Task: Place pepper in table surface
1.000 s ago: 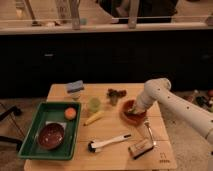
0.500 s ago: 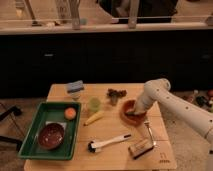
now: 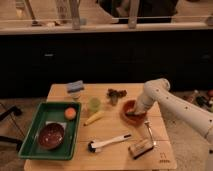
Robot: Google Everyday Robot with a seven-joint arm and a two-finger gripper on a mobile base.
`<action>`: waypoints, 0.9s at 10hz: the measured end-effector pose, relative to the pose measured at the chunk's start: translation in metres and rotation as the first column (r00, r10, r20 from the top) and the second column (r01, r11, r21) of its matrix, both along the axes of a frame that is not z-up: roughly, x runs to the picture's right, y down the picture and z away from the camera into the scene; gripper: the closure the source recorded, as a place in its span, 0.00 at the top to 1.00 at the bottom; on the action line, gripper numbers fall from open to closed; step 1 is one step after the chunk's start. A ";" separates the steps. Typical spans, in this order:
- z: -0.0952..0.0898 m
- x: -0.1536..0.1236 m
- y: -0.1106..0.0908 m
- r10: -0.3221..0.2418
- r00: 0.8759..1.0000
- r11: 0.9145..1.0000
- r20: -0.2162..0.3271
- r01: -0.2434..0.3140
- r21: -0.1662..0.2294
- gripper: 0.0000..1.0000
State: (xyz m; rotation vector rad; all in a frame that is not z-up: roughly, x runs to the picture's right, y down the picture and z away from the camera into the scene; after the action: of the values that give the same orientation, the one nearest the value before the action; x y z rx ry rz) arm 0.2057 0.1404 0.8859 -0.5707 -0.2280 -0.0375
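Observation:
My gripper [image 3: 134,113] reaches down into the orange-red bowl [image 3: 127,117] at the right middle of the light tan table surface [image 3: 115,131]. The white arm comes in from the right. The pepper is hidden; I cannot see it in the bowl or in the gripper. The gripper's tip is inside the bowl, so what it touches does not show.
A green tray [image 3: 34,129] at the left holds a dark bowl [image 3: 51,136] and an orange ball [image 3: 70,113]. A pale green cup [image 3: 94,103], a yellow banana-like piece [image 3: 93,118], a blue sponge [image 3: 75,86], a dark clump [image 3: 115,94], a white-handled brush [image 3: 107,143] and a wooden block [image 3: 140,148] lie on the table.

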 end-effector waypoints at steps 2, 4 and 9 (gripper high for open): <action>0.000 0.003 0.001 -0.004 1.000 1.000 -0.005 0.004 -0.004 0.78; 0.002 -0.005 0.000 -0.003 1.000 1.000 0.000 0.003 -0.007 0.78; 0.005 -0.004 0.002 -0.007 1.000 1.000 -0.005 0.007 -0.013 0.60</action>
State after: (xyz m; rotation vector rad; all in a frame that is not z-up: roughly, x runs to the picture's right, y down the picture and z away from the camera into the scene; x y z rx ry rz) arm 0.2015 0.1428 0.8909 -0.5840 -0.2210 -0.0416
